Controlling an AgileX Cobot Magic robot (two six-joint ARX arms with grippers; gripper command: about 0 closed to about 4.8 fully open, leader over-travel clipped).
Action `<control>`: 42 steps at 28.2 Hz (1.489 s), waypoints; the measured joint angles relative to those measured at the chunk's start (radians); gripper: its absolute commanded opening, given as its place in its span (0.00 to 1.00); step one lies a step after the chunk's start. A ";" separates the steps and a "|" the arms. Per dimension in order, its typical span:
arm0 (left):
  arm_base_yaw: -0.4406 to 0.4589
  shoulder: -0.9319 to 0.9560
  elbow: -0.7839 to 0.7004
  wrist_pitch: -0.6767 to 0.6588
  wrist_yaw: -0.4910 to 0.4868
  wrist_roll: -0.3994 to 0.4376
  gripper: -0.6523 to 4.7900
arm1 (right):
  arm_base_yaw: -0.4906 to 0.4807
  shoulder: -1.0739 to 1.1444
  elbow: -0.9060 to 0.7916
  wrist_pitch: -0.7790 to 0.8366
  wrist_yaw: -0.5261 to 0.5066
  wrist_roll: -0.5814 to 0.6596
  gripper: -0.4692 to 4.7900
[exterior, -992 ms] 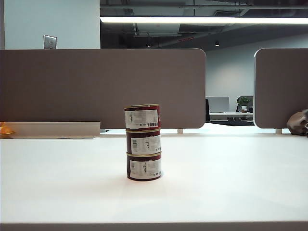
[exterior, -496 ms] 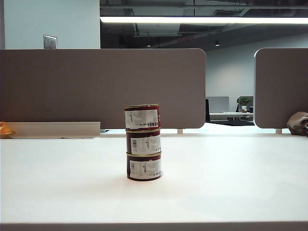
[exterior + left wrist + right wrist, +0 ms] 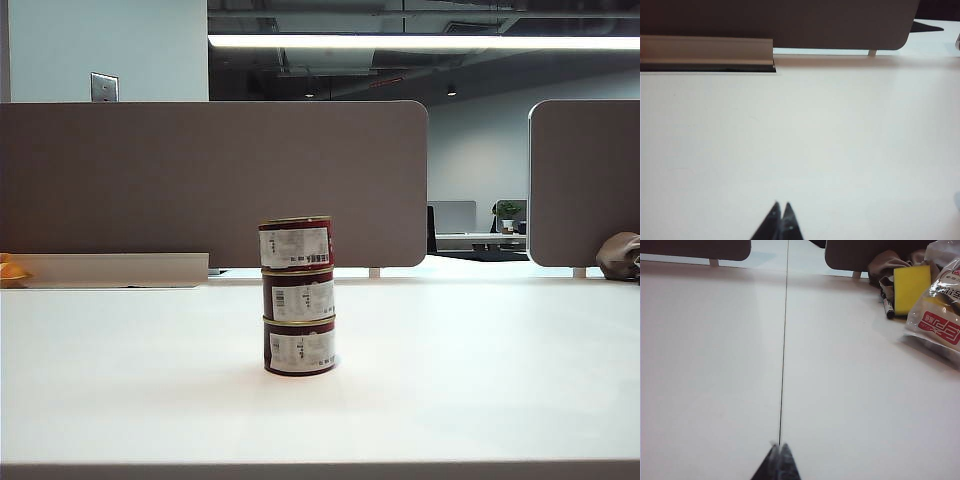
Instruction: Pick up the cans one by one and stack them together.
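Three dark red cans with white labels stand in one upright stack on the white table [image 3: 500,380] in the exterior view: top can [image 3: 296,243], middle can [image 3: 299,296], bottom can [image 3: 300,348]. No arm shows in that view. My left gripper [image 3: 781,205] is shut with nothing in it, low over bare table; no can shows in the left wrist view. My right gripper [image 3: 778,446] is shut and empty too, over a seam [image 3: 784,355] between two tabletops, with no can in its view.
Grey partition panels [image 3: 215,180] close off the back of the table. A beige rail [image 3: 707,50] lies at their foot on the left. At the far right lie a yellow sponge [image 3: 911,287], a pen [image 3: 887,305] and a plastic snack bag [image 3: 940,315].
The stack of cans has not moved. No arm shows in any of the exterior frames.
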 measured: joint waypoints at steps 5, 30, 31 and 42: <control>0.000 0.000 0.000 -0.021 0.000 0.000 0.11 | 0.000 0.000 0.000 0.000 0.000 0.000 0.09; 0.000 -0.001 0.001 -0.083 0.000 0.000 0.11 | 0.001 0.000 0.000 -0.016 -0.129 0.000 0.09; 0.000 -0.001 0.001 -0.083 0.000 0.000 0.11 | 0.001 0.000 0.000 -0.017 -0.142 0.000 0.09; 0.010 -0.001 0.001 -0.083 0.004 0.000 0.11 | 0.001 0.000 0.000 -0.018 -0.150 0.000 0.09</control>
